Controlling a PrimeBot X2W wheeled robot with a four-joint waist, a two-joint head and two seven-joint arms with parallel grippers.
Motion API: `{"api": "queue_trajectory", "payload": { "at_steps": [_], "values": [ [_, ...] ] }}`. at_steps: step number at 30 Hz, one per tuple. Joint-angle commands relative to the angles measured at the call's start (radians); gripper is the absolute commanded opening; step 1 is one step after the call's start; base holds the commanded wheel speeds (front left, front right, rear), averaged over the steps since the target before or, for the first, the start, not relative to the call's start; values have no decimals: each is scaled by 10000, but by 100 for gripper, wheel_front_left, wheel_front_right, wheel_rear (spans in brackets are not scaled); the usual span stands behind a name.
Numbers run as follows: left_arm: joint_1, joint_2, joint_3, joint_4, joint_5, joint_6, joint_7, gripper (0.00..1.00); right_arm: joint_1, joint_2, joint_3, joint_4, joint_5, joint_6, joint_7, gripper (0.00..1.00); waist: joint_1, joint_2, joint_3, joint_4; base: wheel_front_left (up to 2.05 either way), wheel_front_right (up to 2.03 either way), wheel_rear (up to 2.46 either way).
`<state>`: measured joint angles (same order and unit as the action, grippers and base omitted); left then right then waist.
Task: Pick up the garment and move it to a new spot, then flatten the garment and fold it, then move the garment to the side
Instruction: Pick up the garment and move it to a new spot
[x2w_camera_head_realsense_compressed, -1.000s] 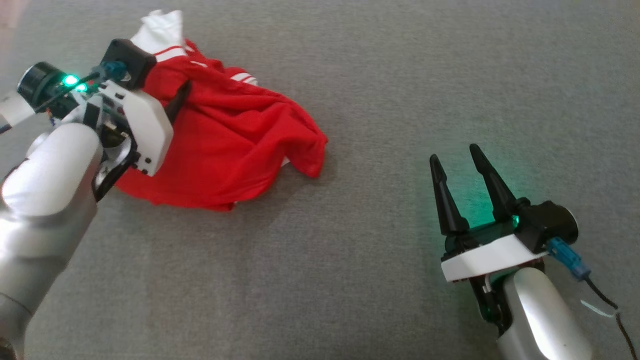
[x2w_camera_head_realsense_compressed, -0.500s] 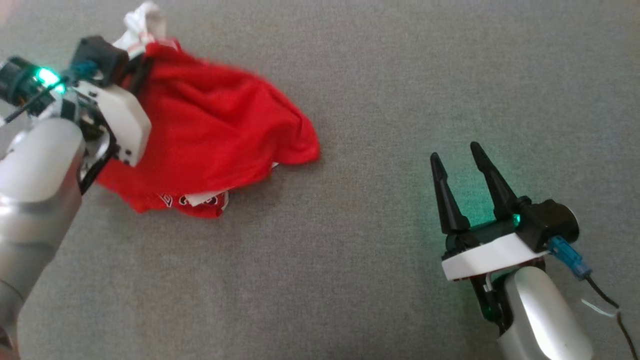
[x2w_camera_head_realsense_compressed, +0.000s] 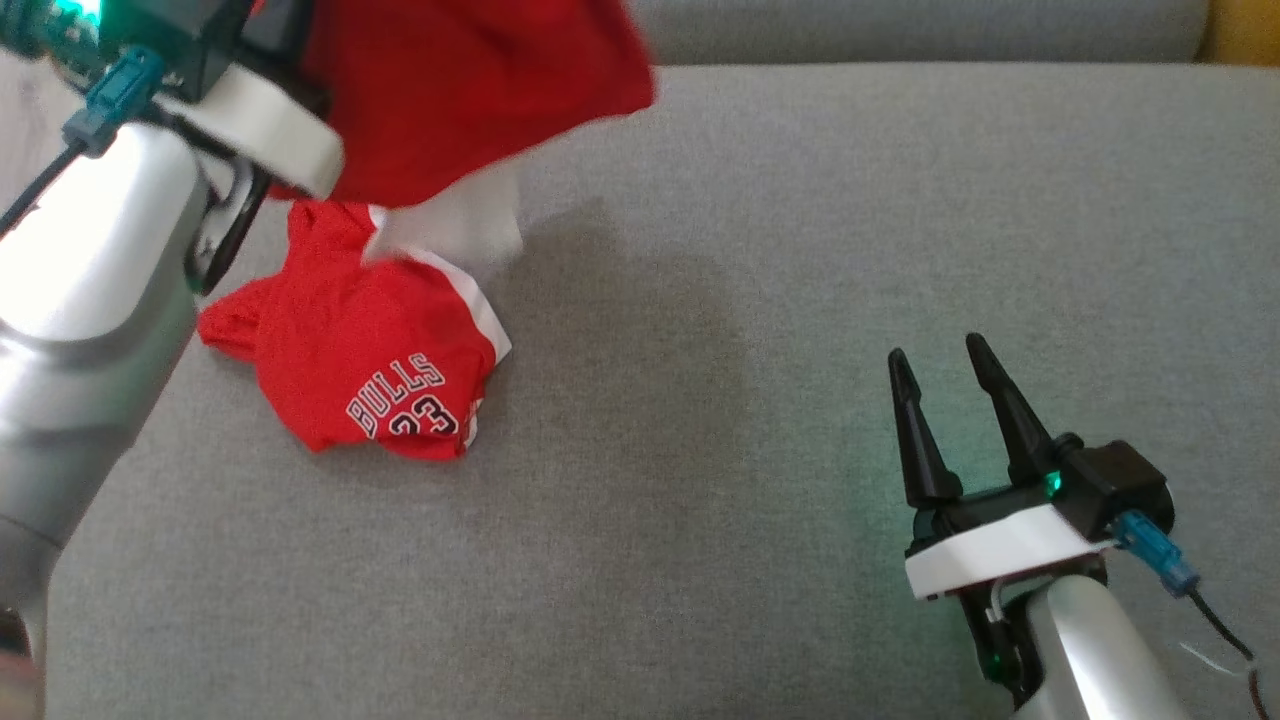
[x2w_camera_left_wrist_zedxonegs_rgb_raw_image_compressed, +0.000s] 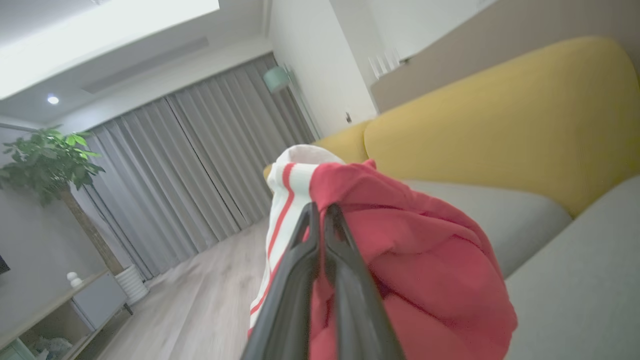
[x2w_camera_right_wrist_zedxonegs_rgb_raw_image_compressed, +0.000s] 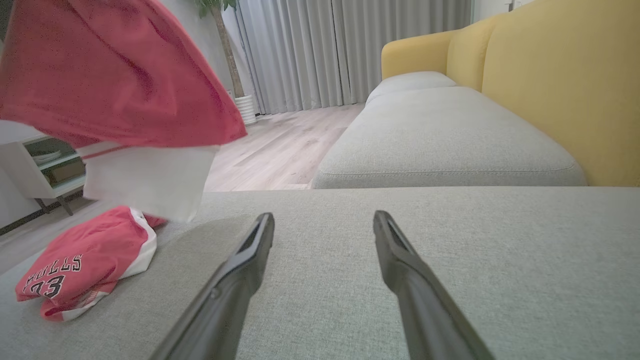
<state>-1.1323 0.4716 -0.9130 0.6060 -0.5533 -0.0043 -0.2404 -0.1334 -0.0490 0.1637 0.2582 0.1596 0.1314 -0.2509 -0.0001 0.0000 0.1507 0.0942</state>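
Saw the garment (x2w_camera_head_realsense_compressed: 450, 100), a red top with a white part (x2w_camera_head_realsense_compressed: 460, 220), all up in the air. Hung from its top end near the upper left of the head view. Had its bottom end hanging free, with another garment in a soft heap on the grey seat (x2w_camera_head_realsense_compressed: 800, 300), with the words BULLS 23 (x2w_camera_head_realsense_compressed: 400, 400) facing up. Was all the way off the seat, floppy and lifted by 1 end only.

Found the left gripper (x2w_camera_left_wrist_zedxonegs_rgb_raw_image_compressed: 320, 212) pinched tight on a fold of the red cloth, with its 2 fingers almost touching and cloth bunched around them. Looked like a hold at 1 spot, good for carrying to a new place but not for spreading flat.

Found the right gripper (x2w_camera_head_realsense_compressed: 932, 350) well apart from the cloth, low over the bare seat at the lower right, with its 2 fingers wide apart and nothing between them. Seemed parked there to be out of the way and ready to help with the flattening.

Judged the job to be at its first step, the lift and move. Could slip or drag if pulled fast, being thin and loose. Noticed a yellow backrest (x2w_camera_right_wrist_zedxonegs_rgb_raw_image_compressed: 560, 90) behind the seat
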Motion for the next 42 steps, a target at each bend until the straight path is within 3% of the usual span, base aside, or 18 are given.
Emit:
{"api": "queue_trajectory", "payload": {
  "at_steps": [1, 11, 19, 24, 29, 33, 37, 38, 39, 40, 42],
  "values": [
    [-713, 449, 535, -336, 36, 119, -96, 0, -151, -12, 191, -300, 80, -7, -109, 100, 1, 0, -160, -12, 0, 0, 0],
    [-330, 820, 598, -3241, 90, 805, 357, 0, -27, -12, 109, -387, 327, -7, -109, 100, 1, 0, -391, -483, 0, 0, 0],
    [41, 813, 164, -4318, 64, 957, 1123, 0, -285, -12, 118, -688, 587, -7, -109, 100, 1, 0, -101, -1788, 0, 0, 0],
    [142, 457, -177, -4429, 59, 922, 1356, 0, -477, -12, 239, -1034, 926, -7, -109, 100, 1, 0, 206, -2963, 0, 0, 0],
    [-22, -365, -169, -4118, -181, 968, 1169, 0, -521, -12, 360, -1382, 1241, -7, -109, 100, 1, 0, 447, -3912, 0, 0, 0],
    [-264, -1103, 58, -3494, -309, 1112, 555, 0, -474, -12, 272, -1542, 1377, -7, -109, 100, 1, 0, 551, -4222, 0, 0, 0],
    [-89, -1462, 167, -2599, -394, 1083, 104, 0, -411, -12, 152, -1638, 1382, -7, -109, 100, 1, 0, 645, -4170, 0, 0, 0],
    [57, -1475, 162, -2364, -447, 1000, 42, 14, -399, -12, 119, -1652, 1366, -7, -109, 100, 1, 0, 669, -4108, 0, 0, 0],
    [225, -1443, 116, -2116, -471, 902, 0, 91, -391, -12, 89, -1667, 1352, -7, -109, 100, 1, 0, 691, -4024, 0, 0, 0],
    [409, -1358, 53, -1863, -465, 828, -27, 100, -392, -12, 72, -1675, 1338, -7, -109, 100, 1, 0, 710, -3937, 0, 0, 0],
    [605, -1250, 22, -1636, -464, 787, -55, 100, -393, -12, 50, -1683, 1315, -7, -109, 100, 1, 0, 731, -3831, 0, 0, 0]
  ]
}}
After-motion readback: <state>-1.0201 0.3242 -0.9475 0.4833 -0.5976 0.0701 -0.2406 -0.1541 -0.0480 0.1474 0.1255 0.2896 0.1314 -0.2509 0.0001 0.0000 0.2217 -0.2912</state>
